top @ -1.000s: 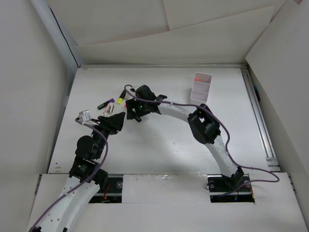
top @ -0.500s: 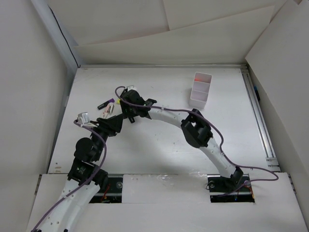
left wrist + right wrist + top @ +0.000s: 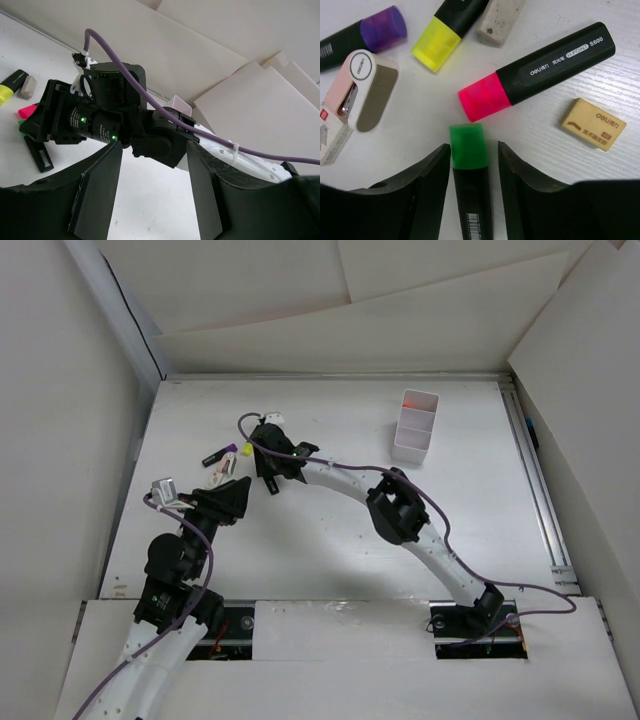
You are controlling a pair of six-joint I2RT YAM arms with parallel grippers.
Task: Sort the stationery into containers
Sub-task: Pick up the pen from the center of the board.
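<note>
In the right wrist view, my right gripper (image 3: 474, 147) is open, with a green highlighter (image 3: 469, 165) lying on the table between its jaws and a gap on each side. Just beyond lie a pink highlighter (image 3: 535, 72), a yellow one (image 3: 440, 45), a purple one (image 3: 375, 30) and a tan eraser (image 3: 594, 124). In the top view, the right gripper (image 3: 268, 458) is over this cluster at the table's left. My left gripper (image 3: 236, 496) is open and empty just in front of it, and it also shows in the left wrist view (image 3: 155, 170). The white three-compartment box (image 3: 400, 435) stands at the back right with something orange in its far compartment.
A speckled whitish eraser (image 3: 500, 20) and a small pink-and-white stapler-like item (image 3: 362, 90) lie in the same cluster. In the left wrist view the right wrist (image 3: 100, 120) fills the space just ahead of the left fingers. White walls ring the table.
The right gripper has moved left and settled over the stationery cluster. The left arm has drawn back a little toward its base.
</note>
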